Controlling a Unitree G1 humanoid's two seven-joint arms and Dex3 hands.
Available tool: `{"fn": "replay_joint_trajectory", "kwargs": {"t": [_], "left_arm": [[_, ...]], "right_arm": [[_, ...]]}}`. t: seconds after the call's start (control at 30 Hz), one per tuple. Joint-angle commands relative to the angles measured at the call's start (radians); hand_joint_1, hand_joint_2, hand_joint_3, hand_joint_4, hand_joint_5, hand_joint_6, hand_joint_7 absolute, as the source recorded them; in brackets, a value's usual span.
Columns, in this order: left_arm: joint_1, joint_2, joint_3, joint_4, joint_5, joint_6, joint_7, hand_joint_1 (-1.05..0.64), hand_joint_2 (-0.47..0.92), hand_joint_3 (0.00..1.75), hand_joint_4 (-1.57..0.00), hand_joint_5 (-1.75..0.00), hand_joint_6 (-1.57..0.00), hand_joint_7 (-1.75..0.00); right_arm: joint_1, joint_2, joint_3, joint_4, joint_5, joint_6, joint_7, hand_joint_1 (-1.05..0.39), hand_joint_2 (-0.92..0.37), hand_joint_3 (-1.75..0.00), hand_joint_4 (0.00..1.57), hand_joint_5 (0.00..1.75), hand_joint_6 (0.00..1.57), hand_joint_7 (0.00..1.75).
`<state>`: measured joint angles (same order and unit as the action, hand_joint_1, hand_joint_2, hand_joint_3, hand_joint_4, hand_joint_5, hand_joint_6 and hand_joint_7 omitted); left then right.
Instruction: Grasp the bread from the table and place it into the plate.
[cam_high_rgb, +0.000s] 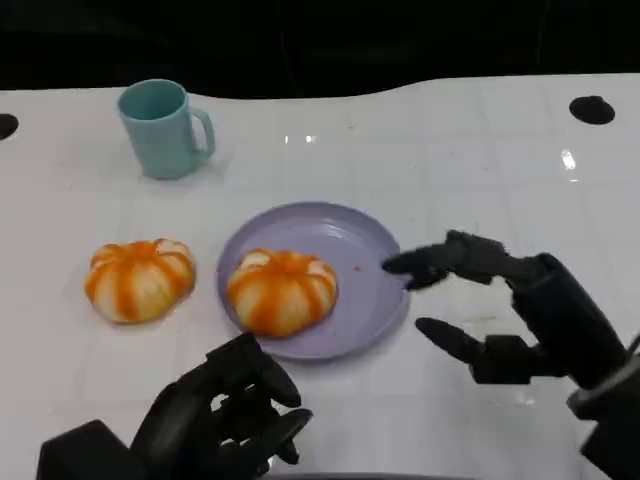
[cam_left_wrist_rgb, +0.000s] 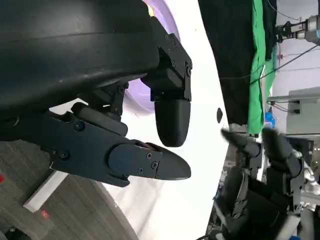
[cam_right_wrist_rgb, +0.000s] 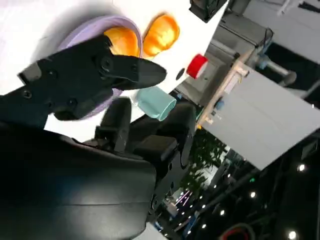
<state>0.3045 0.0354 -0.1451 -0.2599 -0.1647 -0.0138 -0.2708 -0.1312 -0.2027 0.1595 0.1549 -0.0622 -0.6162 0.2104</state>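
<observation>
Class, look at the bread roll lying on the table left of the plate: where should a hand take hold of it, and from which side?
Probably from above, fingers spanning the roll's rounded flanks. It sits dome-up on the table, apart from the plate, with free space all round. The left hand is nearer.

Head view: high, looking down on the white table (cam_high_rgb: 480, 150) toward its far edge; both hands enter at the near edge, left hand (cam_high_rgb: 225, 415), right hand (cam_high_rgb: 490, 310). Moderate range.

Left wrist view: rolled sideways, tight behind the left hand (cam_left_wrist_rgb: 150, 135); table runs as a tilted band, right hand (cam_left_wrist_rgb: 265, 165) beyond.

Right wrist view: also rolled, close behind the right hand (cam_right_wrist_rgb: 95, 75), facing across the table.

Shared by all three: the purple plate (cam_high_rgb: 370, 250) (cam_left_wrist_rgb: 165, 15) (cam_right_wrist_rgb: 80, 27).
</observation>
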Motion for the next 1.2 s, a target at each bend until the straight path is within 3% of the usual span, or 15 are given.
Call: {"fn": "replay_joint_trajectory", "kwargs": {"t": [0.03, 0.13, 0.27, 0.63, 1.2], "left_arm": [[0.003, 0.013, 0.011, -0.005, -0.005, 0.006, 0.002, -0.56, 0.92, 0.19, -0.63, -1.75, -0.49, -1.62], [0.000, 0.013, 0.010, -0.003, -0.006, 0.005, 0.001, -0.56, 0.92, 0.19, -0.63, -1.75, -0.50, -1.62], [-0.002, 0.013, 0.011, -0.003, -0.007, 0.010, 0.001, -0.57, 0.92, 0.19, -0.63, -1.75, -0.49, -1.63], [-0.004, 0.017, 0.016, 0.002, -0.011, 0.004, -0.005, -0.57, 0.92, 0.19, -0.64, -1.75, -0.50, -1.62], [-0.001, 0.043, 0.055, 0.021, -0.027, -0.028, -0.031, -0.57, 0.92, 0.19, -0.64, -1.75, -0.50, -1.64]], "right_arm": [[0.060, -0.011, -0.044, -0.039, 0.007, -0.033, -0.013, -0.04, -0.33, -1.42, 0.78, 1.46, 0.78, 1.18], [0.088, -0.018, -0.063, -0.053, 0.025, -0.036, 0.002, -0.05, -0.32, -1.48, 0.82, 1.59, 0.80, 1.30], [0.140, -0.028, -0.078, -0.108, 0.045, 0.013, 0.019, -0.09, -0.35, -1.44, 0.86, 1.72, 0.79, 1.41], [0.278, -0.050, -0.109, -0.225, 0.050, 0.110, 0.041, -0.12, -0.40, -1.36, 0.87, 1.75, 0.73, 1.44], [0.236, -0.008, -0.106, -0.064, -0.074, 0.004, -0.057, -0.10, -0.39, -1.36, 0.86, 1.75, 0.72, 1.44]]}}
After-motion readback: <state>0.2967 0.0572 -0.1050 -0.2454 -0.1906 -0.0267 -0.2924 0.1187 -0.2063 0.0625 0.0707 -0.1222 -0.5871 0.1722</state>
